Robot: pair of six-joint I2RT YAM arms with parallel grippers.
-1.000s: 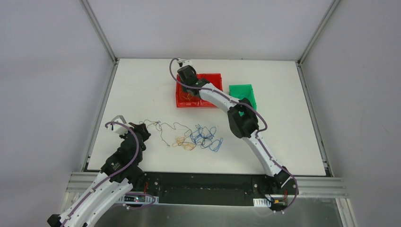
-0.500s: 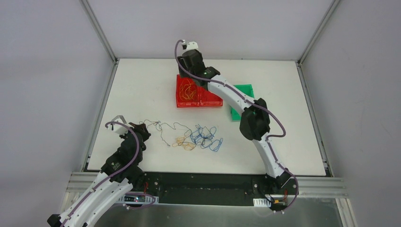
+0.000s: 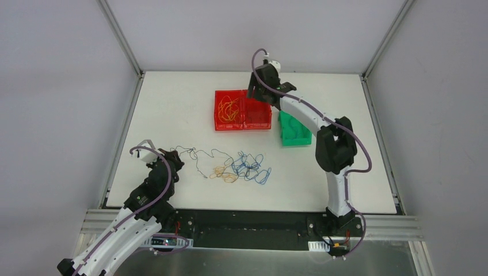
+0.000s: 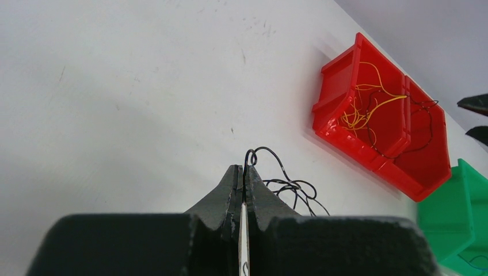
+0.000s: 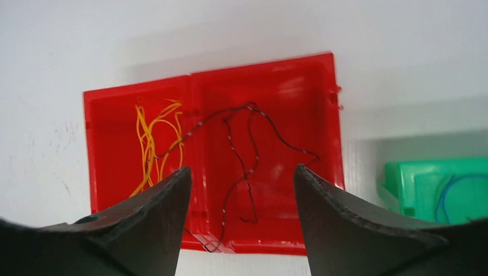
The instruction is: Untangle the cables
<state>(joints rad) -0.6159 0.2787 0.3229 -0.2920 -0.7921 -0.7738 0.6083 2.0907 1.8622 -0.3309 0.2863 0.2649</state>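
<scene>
The left gripper (image 3: 174, 155) is clamped shut on one end of a dark wire (image 4: 290, 185), well off to the near left of the red bins (image 3: 253, 126). In the left wrist view the strand is pinched between the closed fingers (image 4: 227, 192) and loops out just past their tips. From there the wire trails right across the table (image 3: 172, 103) into the tangle (image 3: 244, 167) of cables, which lies on the near side of the red bins. The tangle is mostly curly blue loops (image 3: 254, 168), with a small orange coil (image 3: 221, 172) at their left edge.

The right gripper (image 3: 253, 94) hovers over the far right corner of the red bins. Its fingers (image 5: 155, 218) are spread wide with nothing between them. Its wrist view looks straight down on the two red bins, which stand side by side and touch. The left one holds a yellow wire (image 5: 151, 138). The right one holds a second dark wire (image 5: 253, 144), and one end of it crosses the shared wall into the left bin.

A green bin (image 3: 293, 138) sits just beside the right side of the red bins, set a little nearer. A blue wire (image 5: 454, 187) shows inside it.
</scene>
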